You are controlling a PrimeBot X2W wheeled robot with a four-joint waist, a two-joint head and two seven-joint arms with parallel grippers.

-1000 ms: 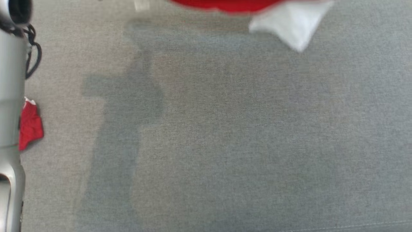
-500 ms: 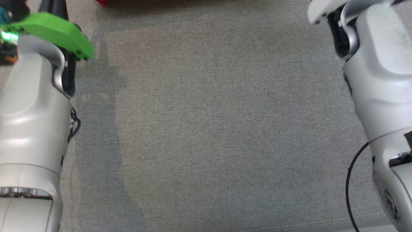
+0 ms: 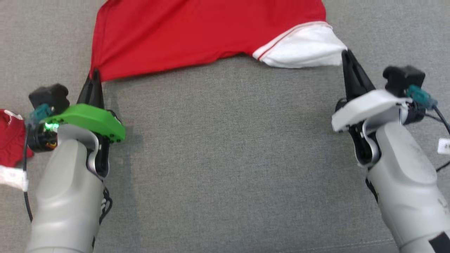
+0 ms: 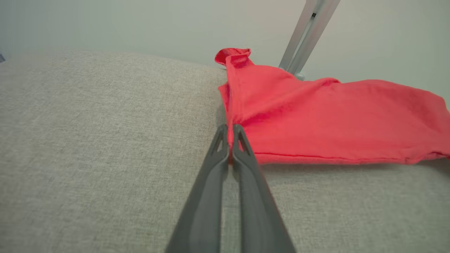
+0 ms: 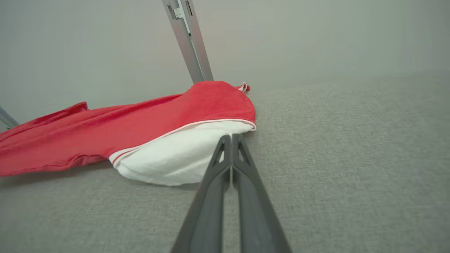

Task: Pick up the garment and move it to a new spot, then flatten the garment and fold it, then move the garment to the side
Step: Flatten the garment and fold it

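Pinching a bunched corner of the red garment (image 3: 197, 31), my left pincer (image 3: 94, 75) had its two long dark fingers pressed together on the hem, where the soft knit gathered into creases. My right pincer (image 3: 345, 56) was likewise closed on the garment, gripping the rim of its white sleeve (image 3: 302, 49), a puffed, rounded shape edged with thin red-and-white piping. Between them the garment lay stretched along the far edge of the counter (image 3: 225, 158), whose grey covering had a coarse woven texture. The left wrist view showed the red cloth (image 4: 316, 116) lying in shallow folds. A second crumpled red cloth (image 3: 10, 137) sat at the counter's left edge.
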